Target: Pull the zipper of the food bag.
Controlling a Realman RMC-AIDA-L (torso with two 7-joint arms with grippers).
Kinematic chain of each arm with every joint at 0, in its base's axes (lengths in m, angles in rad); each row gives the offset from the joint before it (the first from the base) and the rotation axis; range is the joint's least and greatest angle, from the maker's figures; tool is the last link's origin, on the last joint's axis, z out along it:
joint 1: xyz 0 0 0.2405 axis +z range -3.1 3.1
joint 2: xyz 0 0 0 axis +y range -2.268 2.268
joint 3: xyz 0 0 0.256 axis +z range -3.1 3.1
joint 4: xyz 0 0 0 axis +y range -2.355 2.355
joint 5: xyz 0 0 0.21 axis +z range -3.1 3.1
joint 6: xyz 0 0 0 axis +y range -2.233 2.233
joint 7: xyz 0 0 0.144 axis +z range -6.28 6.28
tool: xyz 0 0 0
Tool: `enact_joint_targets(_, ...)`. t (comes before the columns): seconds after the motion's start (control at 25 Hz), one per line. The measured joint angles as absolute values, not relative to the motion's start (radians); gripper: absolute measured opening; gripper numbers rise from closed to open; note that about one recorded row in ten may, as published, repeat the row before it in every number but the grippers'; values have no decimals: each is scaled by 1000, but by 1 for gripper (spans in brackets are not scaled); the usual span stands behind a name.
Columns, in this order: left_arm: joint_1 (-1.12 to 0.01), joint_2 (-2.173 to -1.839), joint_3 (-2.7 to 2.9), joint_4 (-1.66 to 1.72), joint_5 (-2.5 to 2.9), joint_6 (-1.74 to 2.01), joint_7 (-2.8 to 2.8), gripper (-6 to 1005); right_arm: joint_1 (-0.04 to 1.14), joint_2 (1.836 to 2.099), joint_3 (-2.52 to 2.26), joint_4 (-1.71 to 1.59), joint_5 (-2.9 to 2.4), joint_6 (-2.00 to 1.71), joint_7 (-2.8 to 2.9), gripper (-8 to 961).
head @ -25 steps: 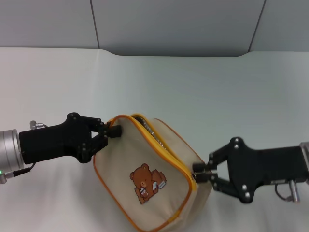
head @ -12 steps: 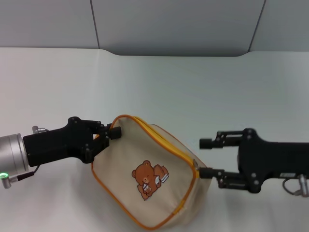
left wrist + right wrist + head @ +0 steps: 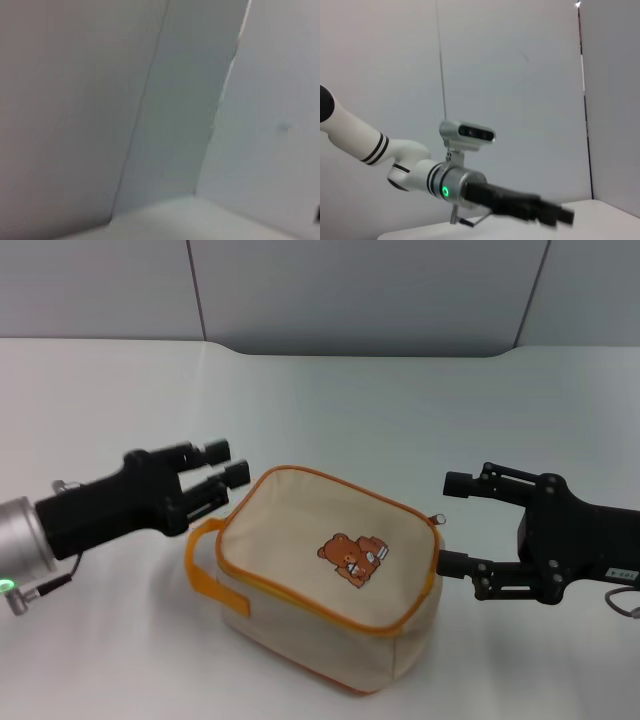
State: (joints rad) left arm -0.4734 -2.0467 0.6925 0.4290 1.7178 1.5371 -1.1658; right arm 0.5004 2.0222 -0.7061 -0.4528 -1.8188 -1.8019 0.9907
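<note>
- Where the head view begins on the robot's left, the black left gripper (image 3: 218, 462) on its silver-and-black arm hovers just above and beside the bag's left upper corner, its two fingers parted and holding nothing.
- Just beside it, the boxy cream fabric food bag (image 3: 325, 575) with orange piping sits upright on the plain white table (image 3: 330, 410), between the two grippers.
- An orange-yellow loop handle (image 3: 205, 565) hangs off the bag's left end, below the left gripper.
- The yellow-orange zipper (image 3: 345, 490) runs around the edge of the bag's top panel and looks closed all the way round; its small silver pull tab (image 3: 438, 521) stands at the right corner.
- A small brown cartoon bear print (image 3: 352, 555) sits on the top panel; no lettering on it can be read.
- To the right, the black right gripper (image 3: 453, 523) faces the bag's right end, fingers spread wide and empty, the pull tab lying between them but apart from both.
- A small pale label on the right gripper's body cannot be read.
- The right wrist view shows the left arm farther off, with a green light (image 3: 445, 191) lit on its wrist.
- The left wrist view shows only grey wall panels (image 3: 75, 115) and a strip of white table.
</note>
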Motion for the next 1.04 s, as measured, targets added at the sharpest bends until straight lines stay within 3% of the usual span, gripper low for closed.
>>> enact_joint_targets(0.32, -481, -2003, 783, 437, 1765, 1907, -1107, 608, 525, 1997, -744, -444, -1839, -1838, 1043, 839)
enact_joint_targets(0.72, -476, -1987, 845, 439, 1771, 1871, -1118, 821, 528, 2003, -756, -442, -1878, -1833, 1052, 834)
enact_joint_targets(1.04, -479, -1985, 843, 439, 1782, 1863, -1121, 821, 529, 2003, -756, -442, -1879, -1833, 1057, 835)
